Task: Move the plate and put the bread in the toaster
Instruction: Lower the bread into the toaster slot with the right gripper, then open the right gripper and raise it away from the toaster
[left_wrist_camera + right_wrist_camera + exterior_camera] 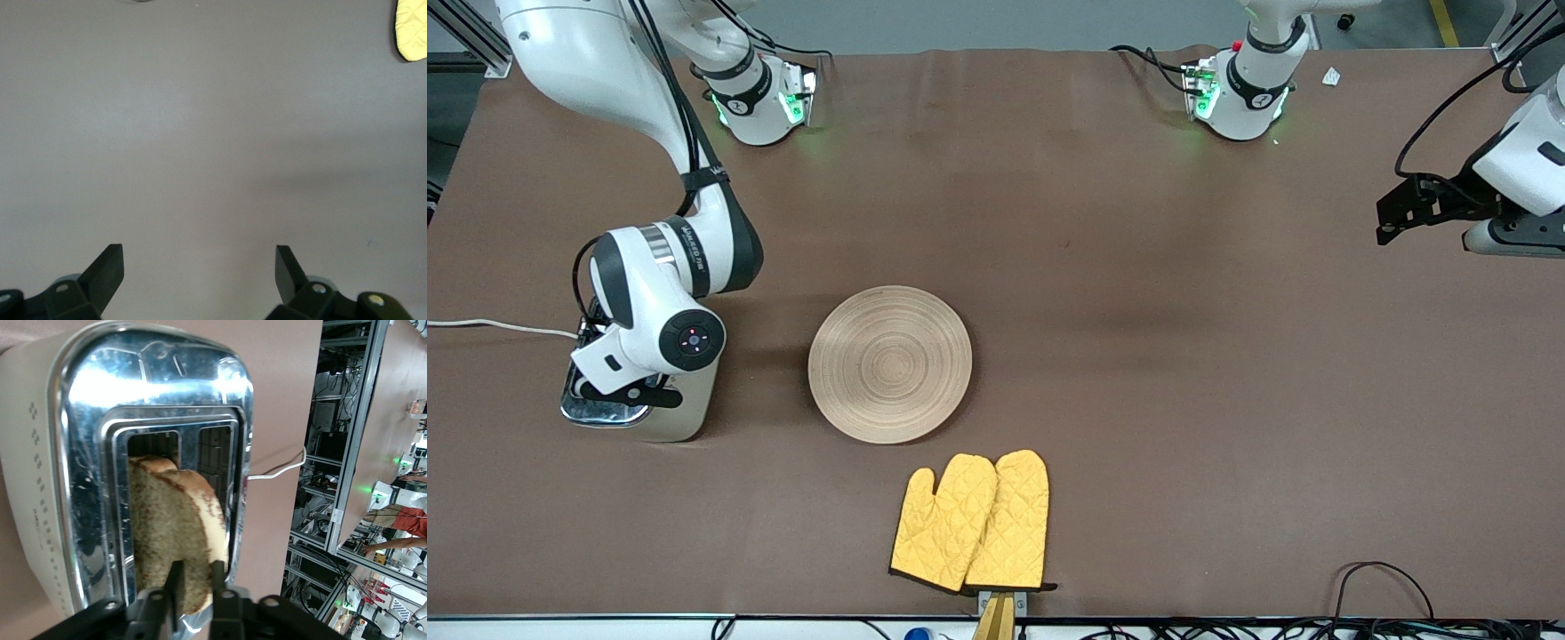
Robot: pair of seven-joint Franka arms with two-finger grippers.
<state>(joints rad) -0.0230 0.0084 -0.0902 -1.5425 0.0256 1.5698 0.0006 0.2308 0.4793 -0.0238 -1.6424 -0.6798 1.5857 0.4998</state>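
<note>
We see the bread (175,537) standing in a slot of the toaster (87,453), its crust end sticking up out of the chrome top. The right tool (195,583) sits directly over that slot, its two fingers (175,585) narrowly parted on either side of the slice's upper edge; from the right wrist view they seem to touch it, though we cannot tell whether they grip it or have just let go. In the front view the right arm's wrist covers most of the toaster (667,418), which stands toward the right arm's end of the table (1183,373), its white cord (489,326) running off the edge.

The plate (890,364) lies flat beside the toaster, near the table's middle, bare. A pair of yellow oven mitts (974,523) lies nearer the front camera than the plate.

The left tool (1405,213) waits over the left arm's end of the table, its fingers (107,267) spread wide and holding nothing.
</note>
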